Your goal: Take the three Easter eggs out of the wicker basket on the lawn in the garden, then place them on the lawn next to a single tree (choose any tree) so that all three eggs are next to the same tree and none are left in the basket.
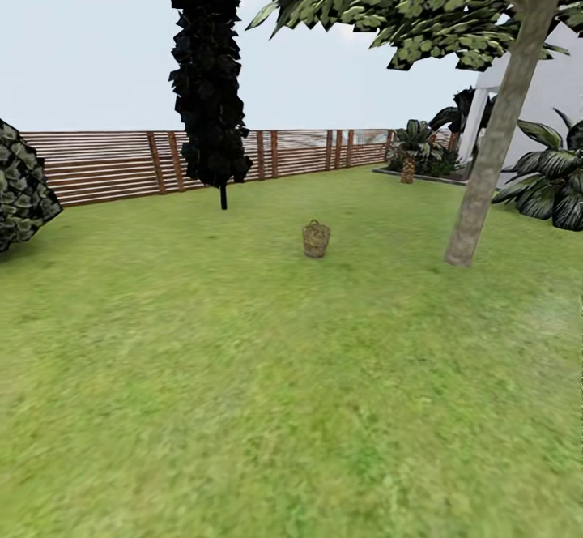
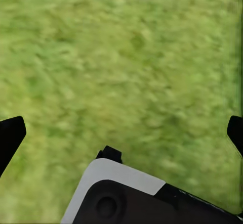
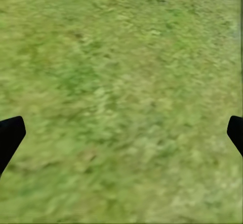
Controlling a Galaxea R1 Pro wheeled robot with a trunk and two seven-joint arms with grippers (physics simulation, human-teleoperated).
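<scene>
Head view: brown woven wicker basket [image 1: 316, 239] stands on green grass lawn [image 1: 243, 376], well ahead of both jaws, near pale bare-trunked tree [image 1: 494, 149].
Jaws: left and right spread wide, empty, over grass.
Approach: drive close, stop short of basket, keep it centred.
Eggs: unseen inside.

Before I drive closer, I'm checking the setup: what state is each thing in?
basket: upright on the lawn, contents too small to tell
tree: standing, trunk leaning, right of the basket
left gripper: open, empty, over grass
right gripper: open, empty, over grass
</scene>
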